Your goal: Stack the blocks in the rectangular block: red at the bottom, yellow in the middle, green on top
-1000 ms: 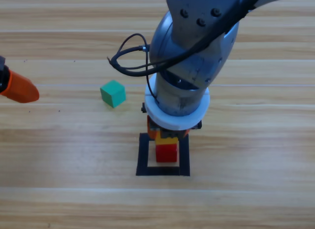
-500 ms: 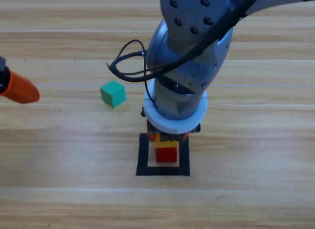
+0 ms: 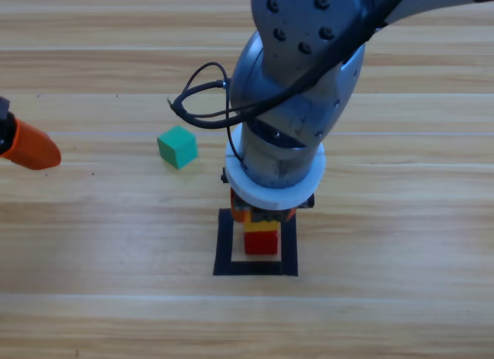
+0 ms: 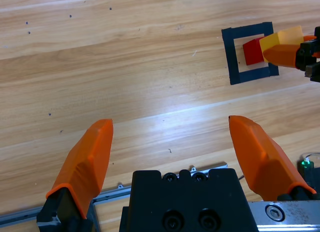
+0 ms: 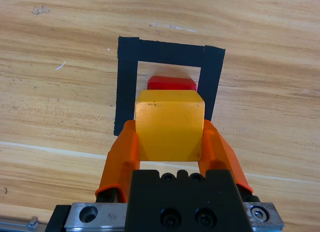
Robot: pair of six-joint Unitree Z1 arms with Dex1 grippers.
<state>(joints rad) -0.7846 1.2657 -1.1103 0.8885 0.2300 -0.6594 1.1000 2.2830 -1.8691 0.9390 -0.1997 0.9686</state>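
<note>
Yellow cube [image 5: 170, 123], pinched in our right hand [image 5: 170, 142], should settle squarely on the red cube [image 5: 171, 83] before release; left hand [image 4: 170, 137] waits spread.

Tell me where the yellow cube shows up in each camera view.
High view: yellow cube lower centre, under the right arm's wrist, on the red cube.
Left wrist view: upper right, held by the right gripper.
Right wrist view: centre, between the jaws.
Shared landmark: black tape square.
</note>
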